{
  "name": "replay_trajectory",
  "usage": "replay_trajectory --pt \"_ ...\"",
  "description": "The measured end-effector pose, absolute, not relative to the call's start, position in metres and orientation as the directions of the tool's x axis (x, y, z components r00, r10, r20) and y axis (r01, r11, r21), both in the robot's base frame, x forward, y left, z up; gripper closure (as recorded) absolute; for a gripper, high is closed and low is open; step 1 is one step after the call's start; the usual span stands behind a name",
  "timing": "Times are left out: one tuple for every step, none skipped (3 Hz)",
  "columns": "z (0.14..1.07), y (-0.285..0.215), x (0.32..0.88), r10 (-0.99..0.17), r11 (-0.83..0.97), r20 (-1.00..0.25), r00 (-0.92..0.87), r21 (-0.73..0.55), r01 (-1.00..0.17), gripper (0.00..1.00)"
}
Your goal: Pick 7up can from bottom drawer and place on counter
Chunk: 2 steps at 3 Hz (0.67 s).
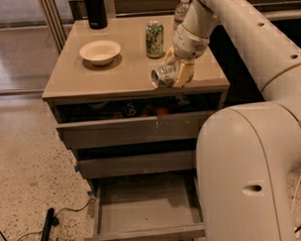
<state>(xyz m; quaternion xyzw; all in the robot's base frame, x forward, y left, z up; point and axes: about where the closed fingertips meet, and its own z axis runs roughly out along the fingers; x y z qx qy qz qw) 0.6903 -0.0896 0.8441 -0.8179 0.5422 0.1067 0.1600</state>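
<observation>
1. 7up can (162, 77) is out of the bottom drawer (144, 212), which stands open and bare, so the pick looks done.
2. It is at the front right edge of the tabletop (109, 77), lying on its side. Its long axis runs roughly left-right, one round end facing left.
3. The gripper (172, 75) holds it, fingers (185, 75) clamped on its body. Whether it touches the surface, I cannot tell.
4. Left to do: set it down and release.

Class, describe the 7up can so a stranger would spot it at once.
Start at the beige counter. Near its front right edge, the end effector grips the 7up can. It is silvery and tipped sideways, unlike the upright green can behind it.
</observation>
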Motion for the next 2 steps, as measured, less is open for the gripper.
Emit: replay_trajectory --pt "0.8434 -0.0855 0.6996 -0.855 -0.381 -0.315 0.412 -0.157 -0.911 1.0" --pt "0.8471 -0.0832 0.7075 -0.858 -0.393 -0.284 0.428 -0.174 -0.903 1.0"
